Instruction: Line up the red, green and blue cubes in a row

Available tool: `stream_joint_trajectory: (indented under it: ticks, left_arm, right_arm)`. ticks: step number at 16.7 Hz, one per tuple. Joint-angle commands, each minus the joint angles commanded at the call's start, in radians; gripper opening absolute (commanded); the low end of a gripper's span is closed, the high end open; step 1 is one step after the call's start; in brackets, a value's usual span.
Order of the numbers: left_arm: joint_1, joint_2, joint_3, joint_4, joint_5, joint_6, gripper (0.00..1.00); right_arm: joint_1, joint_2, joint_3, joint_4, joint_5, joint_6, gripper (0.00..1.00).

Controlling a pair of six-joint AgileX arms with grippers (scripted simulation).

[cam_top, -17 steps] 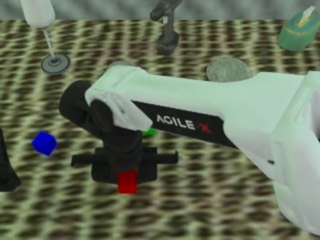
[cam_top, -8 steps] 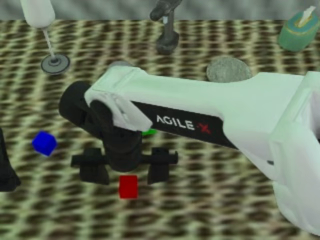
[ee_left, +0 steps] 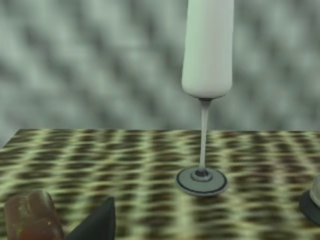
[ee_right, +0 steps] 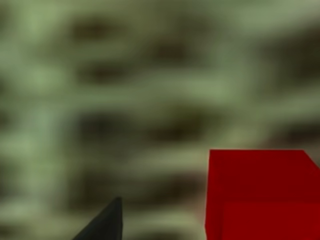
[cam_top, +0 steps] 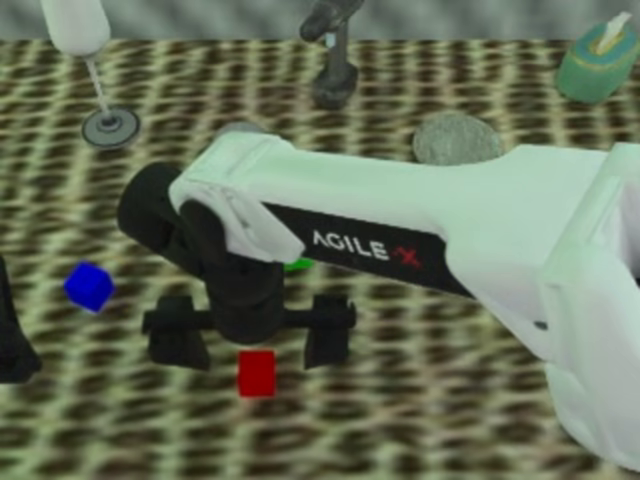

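From above, the right tool hangs over the middle of the bench with its fingers spread wide, one at each side, and the red cube sits free on the bench just near of the gap between them. The step looks like a release and withdrawal: it is best done by lifting straight up, fingers kept apart, so neither pad clips the red cube and skews it. The green cube shows only as a sliver just far of the tool, under the arm; the blue cube lies well to the left, so it has yet to join the row. The left tool is parked at the left edge, and I cannot tell how its fingers stand. Its wrist view shows mainly a tall glass on the bench. The right wrist view shows the red cube close below, untouched. A second ago the fingers were closed on the red cube; since then they have opened in stages, and the cube has stayed put.
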State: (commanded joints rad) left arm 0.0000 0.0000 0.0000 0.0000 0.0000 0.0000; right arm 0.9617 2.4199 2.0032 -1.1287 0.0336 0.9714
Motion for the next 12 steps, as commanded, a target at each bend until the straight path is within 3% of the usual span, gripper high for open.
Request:
stream_joint_trajectory:
  ticks: [12]
  left_arm:
    - [0.000, 0.000, 0.000, 0.000, 0.000, 0.000, 1.00]
  right_arm:
    - [0.013, -0.028, 0.227, -0.256, 0.000, 0.003, 1.00]
